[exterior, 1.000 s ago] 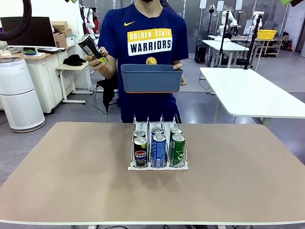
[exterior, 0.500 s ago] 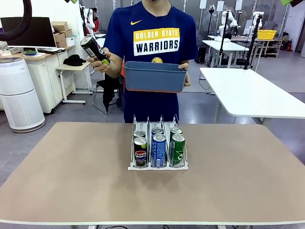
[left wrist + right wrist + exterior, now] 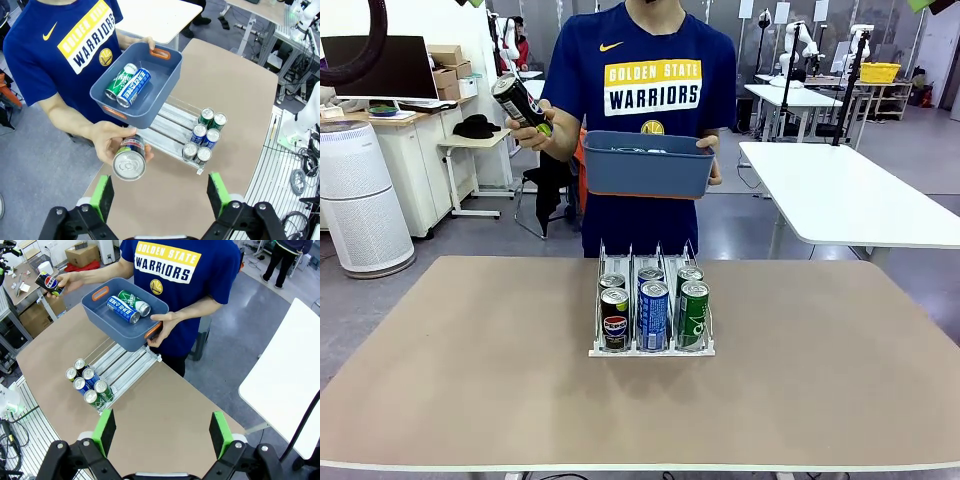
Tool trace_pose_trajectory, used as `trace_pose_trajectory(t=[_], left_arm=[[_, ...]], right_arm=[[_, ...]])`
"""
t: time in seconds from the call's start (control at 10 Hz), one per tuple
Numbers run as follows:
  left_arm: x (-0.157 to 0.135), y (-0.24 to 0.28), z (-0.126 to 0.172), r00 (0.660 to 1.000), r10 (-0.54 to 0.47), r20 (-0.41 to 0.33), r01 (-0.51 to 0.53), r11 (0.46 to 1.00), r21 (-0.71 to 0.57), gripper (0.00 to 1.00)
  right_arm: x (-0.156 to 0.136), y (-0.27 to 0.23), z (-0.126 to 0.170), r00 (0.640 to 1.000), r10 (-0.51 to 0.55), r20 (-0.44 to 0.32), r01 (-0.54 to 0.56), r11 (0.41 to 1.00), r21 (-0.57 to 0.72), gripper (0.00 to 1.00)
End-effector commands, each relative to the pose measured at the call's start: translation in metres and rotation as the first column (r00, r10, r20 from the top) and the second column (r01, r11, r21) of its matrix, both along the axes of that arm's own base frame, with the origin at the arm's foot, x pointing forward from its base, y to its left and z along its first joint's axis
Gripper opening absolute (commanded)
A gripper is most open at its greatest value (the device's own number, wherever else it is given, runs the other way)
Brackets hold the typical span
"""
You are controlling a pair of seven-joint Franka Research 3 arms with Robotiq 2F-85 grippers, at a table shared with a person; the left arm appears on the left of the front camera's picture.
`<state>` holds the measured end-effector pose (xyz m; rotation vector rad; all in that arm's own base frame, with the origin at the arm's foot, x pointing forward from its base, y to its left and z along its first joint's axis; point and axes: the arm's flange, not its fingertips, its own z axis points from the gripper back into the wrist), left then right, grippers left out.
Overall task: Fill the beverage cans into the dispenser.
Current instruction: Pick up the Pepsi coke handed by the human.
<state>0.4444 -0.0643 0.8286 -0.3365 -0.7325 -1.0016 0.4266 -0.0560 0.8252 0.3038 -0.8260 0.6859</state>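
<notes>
Left gripper: your left gripper hangs high above the table, green pads spread wide with nothing between them.
Right gripper: your right gripper is just as wide apart and empty, also high over the table.
Dispenser: the dispenser stands mid-table. It sits at 1 o'clock from your left fingers in the left wrist view and at 11 o'clock from your right fingers in the right wrist view, well apart from both.
Lanes: six upright cans, two per lane, are packed at the end nearest you. The front Pepsi can, front Pocari Sweat can and front green can lead them, and the far half of each lane is bare.
Held can: a person's hand grips the tilted Pepsi can at 11 o'clock from your left fingers, off to the dispenser's side.
Bin: the other hand holds the blue bin at 12 o'clock from the dispenser in the front view. A loose green can and a loose Pocari Sweat can lie side by side inside.
Room: you have bare tabletop at 3, 6 and 9 o'clock of the dispenser. The table's far edge runs just behind its far end.
</notes>
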Motion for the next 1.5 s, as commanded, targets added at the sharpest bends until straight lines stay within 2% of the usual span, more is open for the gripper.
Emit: trace_pose_trajectory(t=[0.0, 0.2, 0.6, 0.8, 1.0, 1.3, 1.4], left_arm=[[-0.001, 0.003, -0.001, 1.0, 0.006, 0.002, -0.006, 0.998, 0.068, 1.0], [0.007, 0.006, -0.014, 1.0, 0.004, 0.018, -0.007, 0.988, 0.152, 1.0], [0.017, 0.001, -0.04, 0.998, 0.01, 0.056, -0.021, 0.982, 0.187, 1.0], [0.022, -0.005, -0.05, 0.995, 0.004, 0.097, -0.013, 0.995, 0.094, 1.0], [0.029, -0.009, -0.062, 0.995, -0.018, 0.095, 0.012, 0.998, 0.061, 1.0], [0.036, -0.013, -0.081, 0.998, -0.038, 0.04, 0.037, 0.999, 0.022, 1.0], [0.038, -0.016, -0.088, 0.999, -0.033, 0.042, 0.032, 0.999, 0.023, 1.0]], right_arm=[[-0.001, 0.001, 0.0, 1.0, 0.004, 0.0, -0.004, 1.0, 0.001, 1.0], [-0.001, 0.001, 0.0, 1.0, 0.004, 0.0, -0.004, 1.0, 0.001, 1.0], [-0.001, 0.001, 0.0, 1.0, 0.004, 0.0, -0.004, 1.0, 0.001, 1.0], [-0.001, 0.001, 0.0, 1.0, 0.004, 0.0, -0.004, 1.0, 0.001, 1.0], [-0.001, 0.001, 0.0, 1.0, 0.004, 0.0, -0.004, 1.0, 0.001, 1.0], [-0.001, 0.001, 0.0, 1.0, 0.004, 0.0, -0.004, 1.0, 0.001, 1.0], [-0.001, 0.001, 0.0, 1.0, 0.004, 0.0, -0.004, 1.0, 0.001, 1.0]])
